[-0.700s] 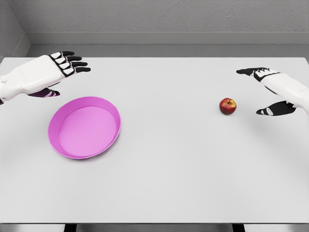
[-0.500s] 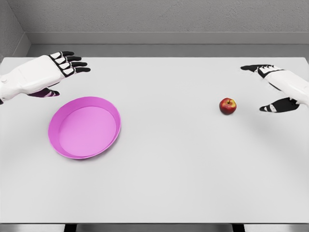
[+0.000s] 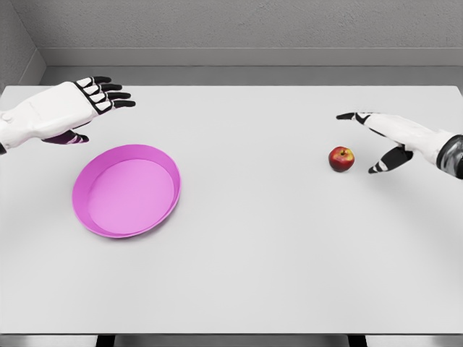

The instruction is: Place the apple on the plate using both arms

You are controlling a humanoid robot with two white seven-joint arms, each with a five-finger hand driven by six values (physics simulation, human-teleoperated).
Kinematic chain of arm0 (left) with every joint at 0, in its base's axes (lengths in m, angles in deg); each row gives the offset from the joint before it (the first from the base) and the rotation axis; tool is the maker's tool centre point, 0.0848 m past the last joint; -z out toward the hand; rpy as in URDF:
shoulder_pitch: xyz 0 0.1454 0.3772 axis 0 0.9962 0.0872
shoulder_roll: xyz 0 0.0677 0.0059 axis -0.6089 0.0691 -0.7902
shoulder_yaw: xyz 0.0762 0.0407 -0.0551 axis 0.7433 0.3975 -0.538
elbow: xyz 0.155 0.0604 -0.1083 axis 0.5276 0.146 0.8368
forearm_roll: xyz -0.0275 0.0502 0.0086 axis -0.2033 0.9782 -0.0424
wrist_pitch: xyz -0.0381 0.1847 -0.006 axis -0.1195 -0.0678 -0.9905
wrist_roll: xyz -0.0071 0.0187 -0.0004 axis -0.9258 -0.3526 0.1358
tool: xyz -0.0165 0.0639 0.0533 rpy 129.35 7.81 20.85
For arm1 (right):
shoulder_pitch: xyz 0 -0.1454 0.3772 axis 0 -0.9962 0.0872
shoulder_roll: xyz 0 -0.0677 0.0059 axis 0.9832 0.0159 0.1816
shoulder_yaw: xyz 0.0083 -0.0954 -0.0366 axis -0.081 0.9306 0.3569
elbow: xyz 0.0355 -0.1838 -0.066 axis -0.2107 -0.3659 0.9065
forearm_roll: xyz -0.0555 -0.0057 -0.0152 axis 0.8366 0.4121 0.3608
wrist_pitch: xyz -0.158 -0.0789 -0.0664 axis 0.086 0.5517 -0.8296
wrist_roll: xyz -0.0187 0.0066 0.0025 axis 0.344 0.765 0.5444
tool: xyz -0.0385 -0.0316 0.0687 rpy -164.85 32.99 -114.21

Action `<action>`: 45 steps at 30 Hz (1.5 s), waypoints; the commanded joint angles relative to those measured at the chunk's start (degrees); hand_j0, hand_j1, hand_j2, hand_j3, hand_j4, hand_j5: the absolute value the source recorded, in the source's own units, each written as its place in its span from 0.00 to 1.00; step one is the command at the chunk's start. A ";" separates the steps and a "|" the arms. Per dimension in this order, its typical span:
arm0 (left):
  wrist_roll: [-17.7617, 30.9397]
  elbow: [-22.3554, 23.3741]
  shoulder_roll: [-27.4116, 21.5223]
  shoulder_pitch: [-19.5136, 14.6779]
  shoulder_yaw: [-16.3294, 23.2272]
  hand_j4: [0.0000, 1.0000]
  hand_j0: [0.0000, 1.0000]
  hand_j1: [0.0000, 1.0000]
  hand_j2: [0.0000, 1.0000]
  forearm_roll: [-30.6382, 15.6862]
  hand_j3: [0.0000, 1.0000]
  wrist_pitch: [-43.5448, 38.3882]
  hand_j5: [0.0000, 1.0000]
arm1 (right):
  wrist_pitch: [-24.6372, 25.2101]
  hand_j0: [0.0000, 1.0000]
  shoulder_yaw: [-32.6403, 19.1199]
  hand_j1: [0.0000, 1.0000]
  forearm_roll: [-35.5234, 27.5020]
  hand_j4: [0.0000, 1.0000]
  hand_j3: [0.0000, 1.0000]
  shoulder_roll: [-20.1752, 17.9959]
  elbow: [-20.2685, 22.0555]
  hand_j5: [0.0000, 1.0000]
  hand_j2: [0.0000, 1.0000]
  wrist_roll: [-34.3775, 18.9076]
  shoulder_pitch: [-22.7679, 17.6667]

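The left robot hand hovers over the surface behind the plate, fingers extended and relaxed, holding nothing. The apple sits on the surface, well right of the plate. Just right of it, the right robot hand is released, fingers splayed, not touching the apple.

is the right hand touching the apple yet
Apart. The head view shows bare table between the apple and the right hand, whose open fingers flank it without contact.
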 commanded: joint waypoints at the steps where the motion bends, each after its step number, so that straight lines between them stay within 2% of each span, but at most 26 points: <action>1: 1.08 0.19 0.60 0.00 -0.30 1.00 1.00 1.00 1.00 0.03 1.00 0.02 1.00 | 0.90 1.00 3.19 1.00 -0.08 1.00 1.00 0.76 -1.96 1.00 1.00 -0.47 0.26; 5: 1.25 0.89 0.78 0.00 -0.39 1.00 1.00 1.00 1.00 0.03 1.00 0.02 1.00 | 2.22 1.00 4.68 1.00 -0.08 1.00 1.00 1.72 -3.71 1.00 1.00 -0.38 1.58; 9: 1.25 0.98 1.21 -0.09 -0.47 1.00 1.00 1.00 1.00 0.21 1.00 0.02 1.00 | 2.93 1.00 8.02 1.00 -0.08 1.00 1.00 3.22 -6.88 1.00 1.00 -0.38 4.83; 12: 1.34 2.56 1.83 -0.18 -0.74 1.00 1.00 1.00 1.00 0.21 1.00 0.02 1.00 | 2.93 1.00 8.99 1.00 -0.08 1.00 1.00 3.57 -7.05 1.00 1.00 -0.38 4.92; 22: 1.34 2.56 1.83 -0.18 -0.65 1.00 1.00 1.00 1.00 0.21 1.00 0.02 1.00 | 3.01 1.00 10.31 1.00 -0.08 1.00 1.00 3.83 -8.81 1.00 1.00 -0.29 5.01; 25: 1.34 2.56 1.83 -0.18 -0.74 1.00 1.00 1.00 1.00 0.21 1.00 0.02 1.00 | 3.01 0.88 10.31 0.88 -0.08 0.88 0.88 3.92 -8.72 0.88 0.88 -0.29 5.01; 27: 1.34 2.56 1.83 -0.18 -0.65 1.00 1.00 1.00 1.00 0.21 1.00 0.02 1.00 | 2.93 0.77 10.49 0.77 -0.08 0.77 0.77 3.83 -8.72 0.77 0.77 -0.38 5.01; 30: 1.34 2.56 1.83 -0.18 -0.65 1.00 1.00 1.00 1.00 0.21 1.00 0.02 1.00 | 2.93 0.64 10.92 0.64 -0.08 0.64 0.64 3.92 -8.64 0.64 0.64 -0.38 5.01; 34: 1.34 2.56 1.83 -0.18 -0.65 1.00 1.00 1.00 1.00 0.21 1.00 0.02 1.00 | 2.93 0.60 11.19 0.60 -0.08 0.60 0.60 3.83 -8.64 0.60 0.60 -0.38 5.01; 37: 1.34 2.56 1.83 -0.18 -0.65 1.00 1.00 1.00 1.00 0.21 1.00 0.02 1.00 | 2.93 0.50 11.54 0.50 -0.08 0.50 0.50 3.92 -8.55 0.50 0.50 -0.47 5.10; 39: 1.34 2.56 1.83 -0.18 -0.65 1.00 1.00 1.00 1.00 0.21 1.00 0.02 1.00 | 2.93 0.47 11.54 0.47 -0.08 0.47 0.47 3.83 -8.46 0.47 0.47 -0.47 5.10; 45: 1.34 2.56 1.83 -0.18 -0.65 1.00 1.00 1.00 1.00 0.21 1.00 0.02 1.00 | 2.84 0.44 11.54 0.44 -0.08 0.44 0.44 3.83 -8.11 0.44 0.44 -0.47 5.63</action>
